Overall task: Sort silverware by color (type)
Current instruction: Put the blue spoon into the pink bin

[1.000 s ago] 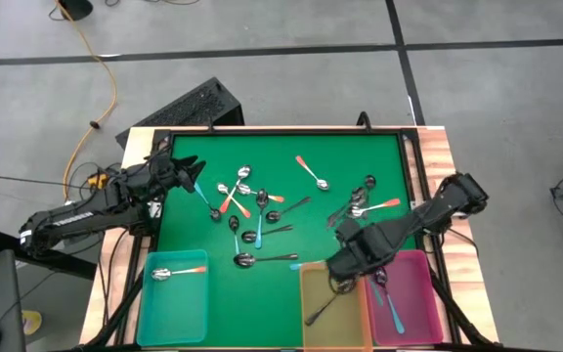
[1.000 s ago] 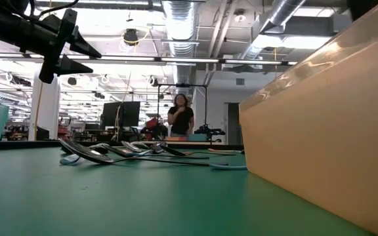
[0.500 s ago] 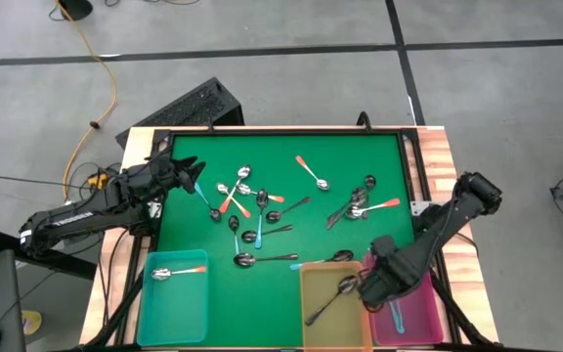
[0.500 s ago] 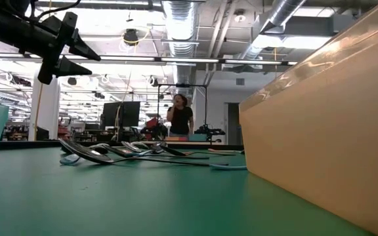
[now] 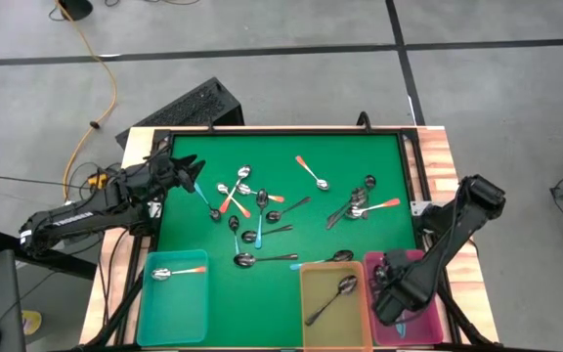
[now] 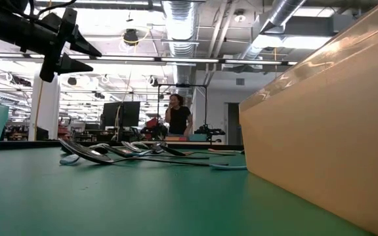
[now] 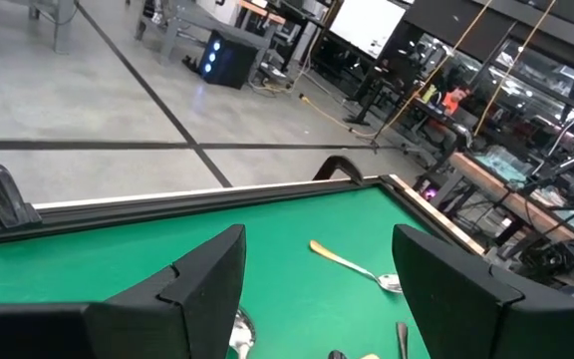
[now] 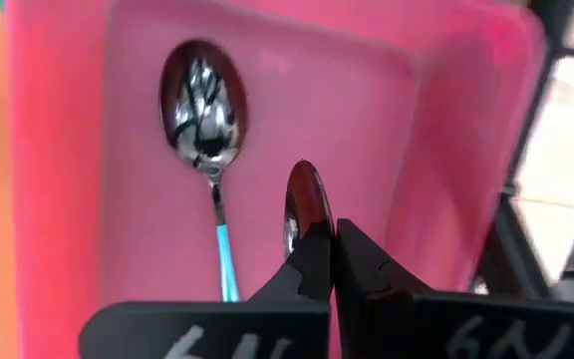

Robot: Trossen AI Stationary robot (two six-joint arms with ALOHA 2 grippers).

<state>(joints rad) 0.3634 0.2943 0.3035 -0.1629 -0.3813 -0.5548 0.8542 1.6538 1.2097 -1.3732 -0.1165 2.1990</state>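
Observation:
My right gripper [image 5: 391,293] hangs over the pink bin [image 5: 426,311] at the near right, pointing down and shut on a spoon whose shiny bowl [image 8: 304,204] shows past the fingertips. A blue-handled spoon [image 8: 205,130] lies flat on the pink bin's floor. Several spoons [image 5: 260,209] with orange, blue and dark handles lie scattered on the green mat. My left gripper [image 5: 195,176] hovers open and nearly level above the mat's far left part, with nothing between its fingers [image 7: 207,269]. My right gripper pinches the spoon just behind its bowl [image 8: 307,227] between its two fingertips, coming from above and pointing steeply down. The bowl sticks out below the fingertips, edge-on, clear of the bin's floor. The fingers hide the handle.
A yellow bin [image 5: 311,311] holding a dark spoon [image 5: 332,299] stands left of the pink bin. A teal bin [image 5: 174,315] with an orange-handled spoon [image 5: 178,272] stands at the near left. A person [image 6: 178,118] stands far off in the room.
My right gripper has gone toward the table's near right corner, from above the yellow bin's far edge to above the pink bin. It has sunk and rolled about its own axis, staying shut.

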